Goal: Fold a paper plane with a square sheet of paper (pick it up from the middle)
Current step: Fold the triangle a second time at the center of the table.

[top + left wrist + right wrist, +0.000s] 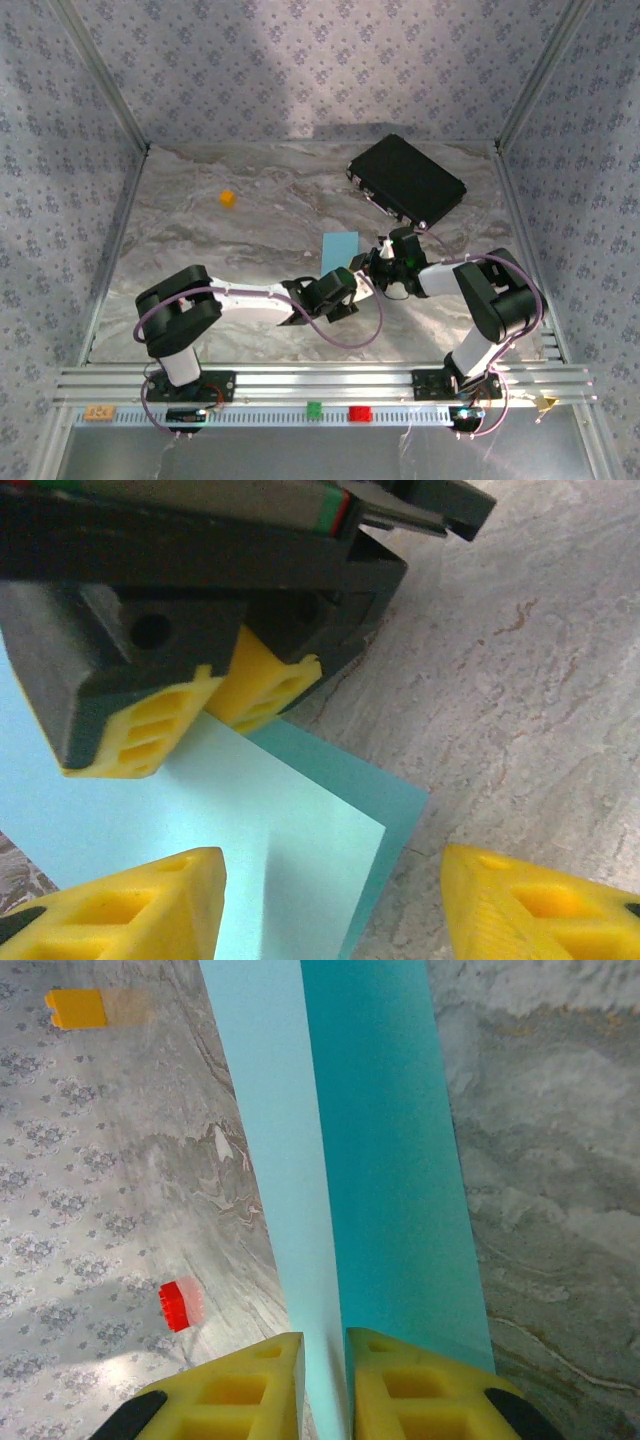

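Observation:
The square sheet of paper (340, 248) is light blue and lies folded near the table's middle, a paler flap (265, 1130) over a darker layer (390, 1160). My right gripper (325, 1390) is shut on the sheet's near edge, with the paper pinched between its yellow fingers (245, 1390). In the left wrist view, those same fingers (260, 685) clamp the sheet (250, 820) from above. My left gripper (335, 910) is open. One fingertip (130, 905) is over the paper and the other is over bare table beyond the sheet's corner. Both grippers meet beside the sheet (365, 275).
A black rectangular case (405, 180) lies at the back right, just beyond the right arm. A small orange cube (228, 198) sits at the back left. Small coloured bricks (358, 412) rest on the front rail. Patterned walls enclose the marble table (200, 250) on three sides.

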Action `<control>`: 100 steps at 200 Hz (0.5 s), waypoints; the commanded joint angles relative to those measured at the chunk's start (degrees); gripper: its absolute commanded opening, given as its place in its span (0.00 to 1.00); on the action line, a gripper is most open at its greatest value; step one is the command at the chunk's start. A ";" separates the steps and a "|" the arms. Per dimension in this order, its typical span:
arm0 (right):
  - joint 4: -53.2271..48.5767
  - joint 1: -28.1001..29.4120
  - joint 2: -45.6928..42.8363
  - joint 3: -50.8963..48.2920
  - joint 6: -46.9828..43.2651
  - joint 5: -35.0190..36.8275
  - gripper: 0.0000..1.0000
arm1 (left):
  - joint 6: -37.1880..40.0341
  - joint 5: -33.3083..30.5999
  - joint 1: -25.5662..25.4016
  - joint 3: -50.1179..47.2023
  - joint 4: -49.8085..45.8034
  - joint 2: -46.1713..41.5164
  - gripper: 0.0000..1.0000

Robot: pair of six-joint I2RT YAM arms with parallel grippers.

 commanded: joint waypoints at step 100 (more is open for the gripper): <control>-1.31 -0.55 -0.47 0.74 -0.03 -0.44 0.19 | 2.23 -0.91 -0.78 2.12 -2.12 0.93 0.34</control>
